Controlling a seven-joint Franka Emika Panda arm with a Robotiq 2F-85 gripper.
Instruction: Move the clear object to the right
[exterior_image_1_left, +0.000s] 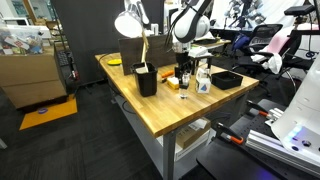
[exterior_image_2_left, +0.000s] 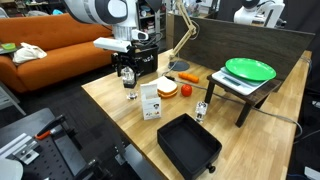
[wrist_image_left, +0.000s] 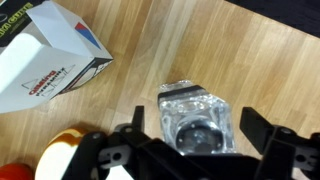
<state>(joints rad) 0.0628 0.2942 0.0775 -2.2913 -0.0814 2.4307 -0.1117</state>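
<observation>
Arm bent down over the bench (exterior_image_2_left: 118, 126), wrist vertical. Claw (wrist_image_left: 195, 132) released, its jaws spread on either side of the clear glass jar (wrist_image_left: 197, 118), which stands upright on the wood near a white carton (wrist_image_left: 48, 62).

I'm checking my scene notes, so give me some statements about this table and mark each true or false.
The clear object sits between the open gripper's fingers. True.
The black tray holds the green plate. False: the tray looks empty; the plate rests on a raised stand.
The white carton stands apart from the clear object. True.
The clear object stands on the green plate. False: it stands on the wooden table.
</observation>
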